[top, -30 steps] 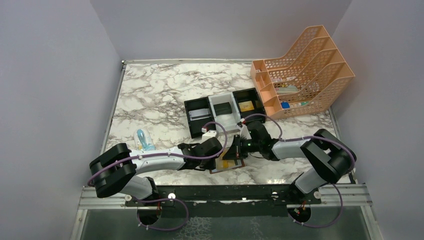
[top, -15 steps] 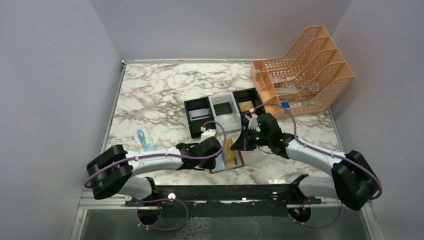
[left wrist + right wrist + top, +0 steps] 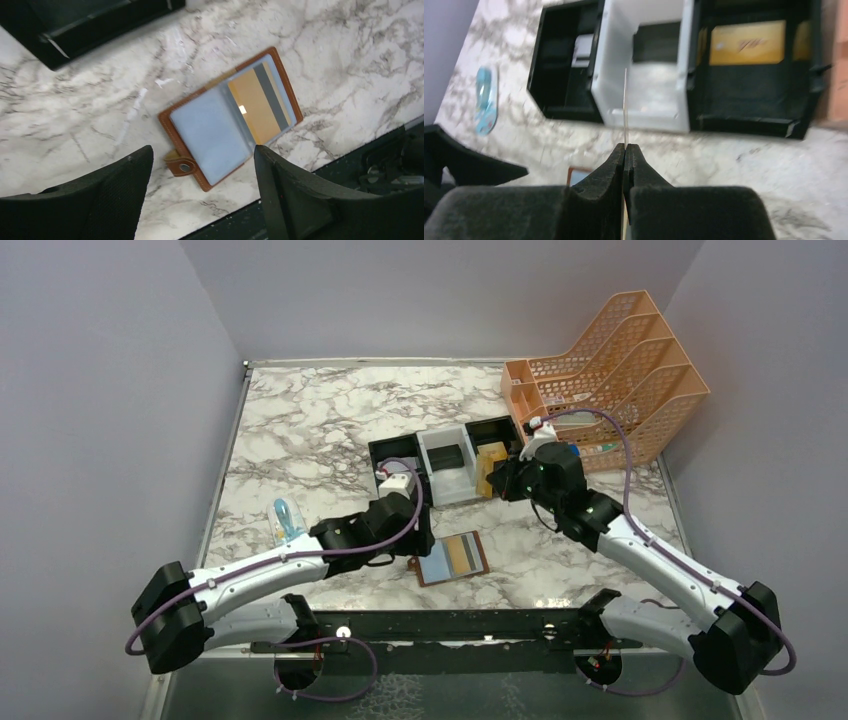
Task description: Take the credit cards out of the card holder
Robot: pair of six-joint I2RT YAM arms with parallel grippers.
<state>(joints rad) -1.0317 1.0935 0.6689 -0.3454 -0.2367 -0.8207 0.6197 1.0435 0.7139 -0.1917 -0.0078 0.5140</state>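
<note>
The brown card holder (image 3: 452, 557) lies open on the marble near the front edge. In the left wrist view the card holder (image 3: 200, 132) shows pale blue pockets, and a gold-tan credit card (image 3: 256, 111) with a dark stripe sits in its right pocket. My left gripper (image 3: 202, 152) hovers open above it, touching nothing, and in the top view the left gripper (image 3: 420, 548) stands just left of the card holder. My right gripper (image 3: 625, 147) is shut on a thin credit card (image 3: 625, 105) seen edge-on, held over the tray's near side. Its colour is not clear.
The black-and-white three-compartment tray (image 3: 432, 455) stands behind the card holder. A gold card (image 3: 747, 42) lies in its right black compartment. An orange file rack (image 3: 610, 370) fills the back right. A pale blue object (image 3: 287, 518) lies at the left.
My left gripper opened and drew back up and left off the card holder. My right gripper carried the card away from the card holder, back and right toward the tray.
</note>
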